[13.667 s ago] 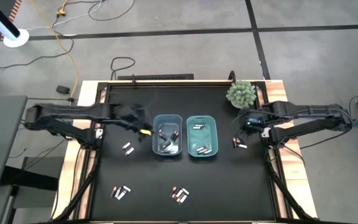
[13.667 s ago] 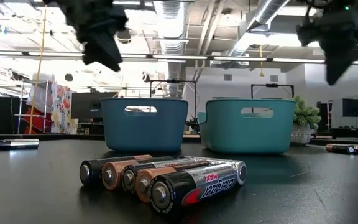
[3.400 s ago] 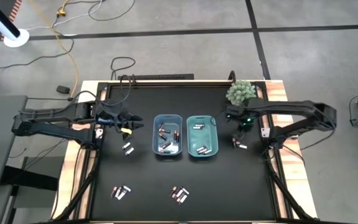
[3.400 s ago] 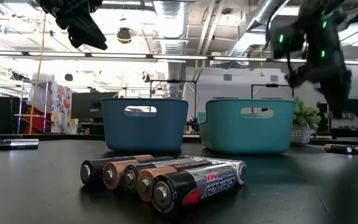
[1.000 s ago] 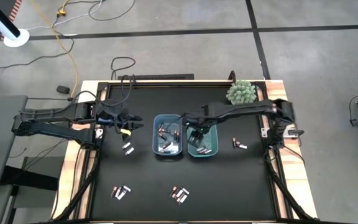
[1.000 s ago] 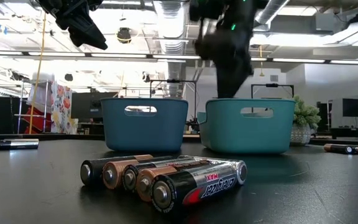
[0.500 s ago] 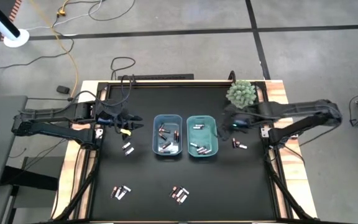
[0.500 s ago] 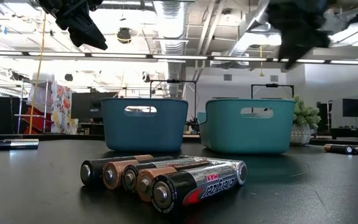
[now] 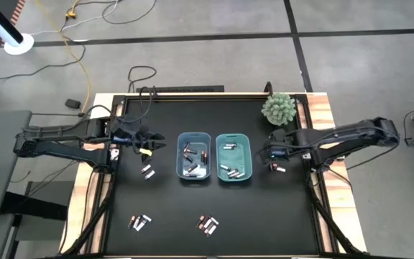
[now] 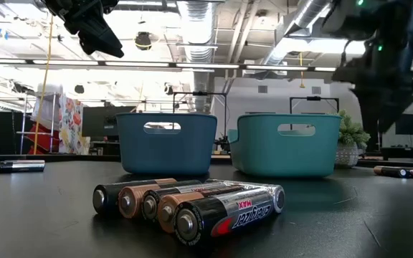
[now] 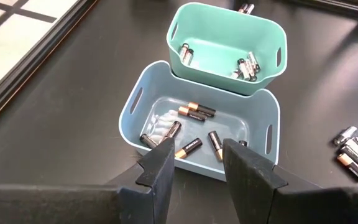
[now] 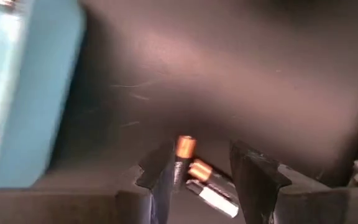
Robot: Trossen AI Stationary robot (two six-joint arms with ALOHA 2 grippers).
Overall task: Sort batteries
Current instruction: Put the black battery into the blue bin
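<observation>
Batteries lie in several groups on the black table: three right of the teal bin (image 9: pixel 234 157), a pair (image 9: pixel 147 171) left of the blue bin (image 9: pixel 193 156), and clusters near the front (image 9: pixel 139 221) (image 9: pixel 207 225) (image 10: pixel 192 204). More batteries lie inside both bins (image 11: pixel 191 112) (image 11: pixel 244 67). My right gripper (image 9: pixel 268 152) hovers open above the right group, whose copper ends (image 12: pixel 188 158) show between its fingers (image 12: pixel 197 155). My left gripper (image 9: pixel 157 146) hangs open and empty in the air, left of the blue bin (image 11: pixel 197 148).
A small potted plant (image 9: pixel 279 108) stands at the far right corner, just beyond my right arm. The two bins sit side by side, nearly touching, mid-table. Raised black rails (image 9: pixel 322 122) edge the table. Bare black surface lies between the bins and the front clusters.
My right gripper has swung from above the teal bin toward the table's right edge, rolled its wrist, and sunk a little over the three batteries right of that bin. No battery has moved.
</observation>
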